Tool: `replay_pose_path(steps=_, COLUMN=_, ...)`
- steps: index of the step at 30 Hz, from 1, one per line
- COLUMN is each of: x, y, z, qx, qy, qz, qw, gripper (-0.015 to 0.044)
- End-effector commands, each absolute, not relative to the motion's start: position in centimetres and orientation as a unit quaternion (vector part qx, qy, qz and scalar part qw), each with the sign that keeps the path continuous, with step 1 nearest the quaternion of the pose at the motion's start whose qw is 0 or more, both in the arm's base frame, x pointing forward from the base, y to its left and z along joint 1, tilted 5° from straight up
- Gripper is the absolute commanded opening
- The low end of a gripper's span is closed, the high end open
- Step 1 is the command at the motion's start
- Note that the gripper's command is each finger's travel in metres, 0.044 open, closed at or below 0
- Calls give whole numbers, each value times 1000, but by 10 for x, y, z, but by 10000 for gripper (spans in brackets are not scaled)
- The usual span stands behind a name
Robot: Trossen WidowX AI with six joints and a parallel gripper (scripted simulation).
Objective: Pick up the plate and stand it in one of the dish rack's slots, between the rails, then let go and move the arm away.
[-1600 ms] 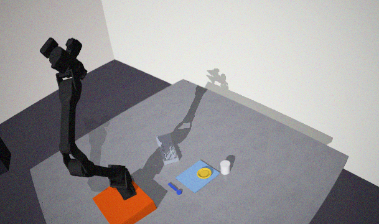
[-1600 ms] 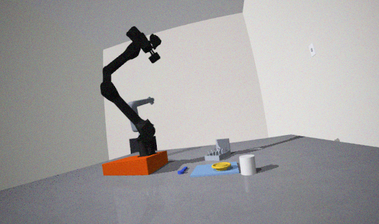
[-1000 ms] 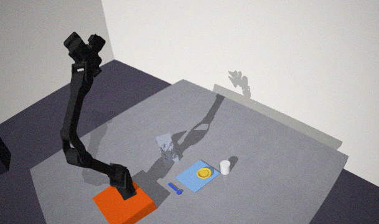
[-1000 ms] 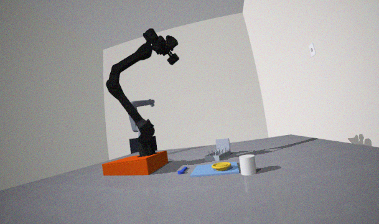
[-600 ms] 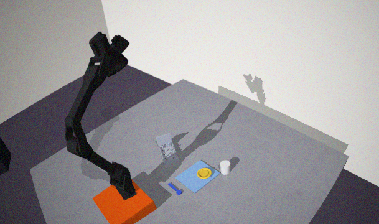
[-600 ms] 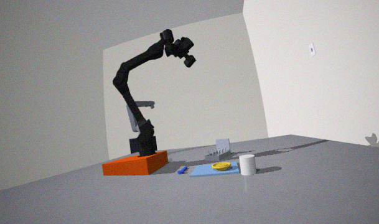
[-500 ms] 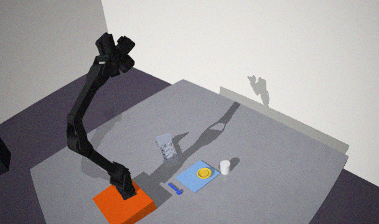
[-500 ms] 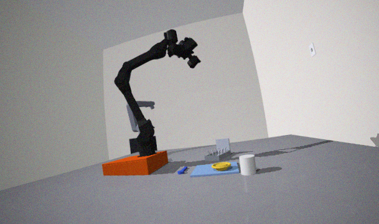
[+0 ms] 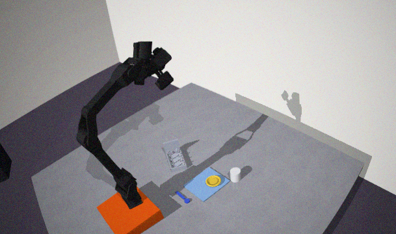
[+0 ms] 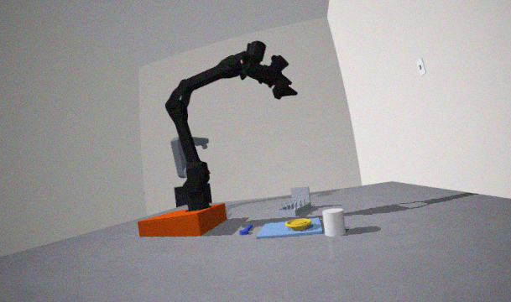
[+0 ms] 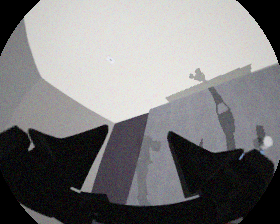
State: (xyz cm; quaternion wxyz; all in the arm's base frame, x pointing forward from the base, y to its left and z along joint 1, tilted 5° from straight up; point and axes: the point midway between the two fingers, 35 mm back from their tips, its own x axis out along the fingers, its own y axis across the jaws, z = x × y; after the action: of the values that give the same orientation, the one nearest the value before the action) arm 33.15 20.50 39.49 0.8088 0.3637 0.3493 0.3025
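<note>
Plate [image 9: 213, 181] first: it lies flat, face up, on the blue mat [image 9: 198, 188] near the front of the table [image 9: 282, 195], with the white cup [image 9: 235, 174] just beside the mat on one side and the blue spoon [image 9: 183, 196] off the other. You should expect it to be stiff, light and fairly slick, so a pinch on the raised rim is the likely hold; the middle offers nothing to close on. Being round, it has no long axis to line up with. Its face points straight up, and it will have to be turned on edge to stand between the rails of the dish rack [image 9: 175, 155], which sits behind the mat, nearer the arm's orange base [image 9: 129, 214].

Your gripper [image 9: 163, 79] hangs high above the table, well apart from everything, fingers spread wide and holding nothing. In the wrist view it looks out across the table toward the far wall, not down at the plate.
</note>
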Motion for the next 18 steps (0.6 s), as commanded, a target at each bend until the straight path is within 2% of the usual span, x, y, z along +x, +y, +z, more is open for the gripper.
replay_pose_path(steps=1, x=349, y=190, z=374, qx=343, qy=363, qz=267, qw=824, gripper=400)
replay_pose_path(steps=18, x=394, y=101, z=265, qx=174, qy=470, qz=121, qw=857, gripper=400)
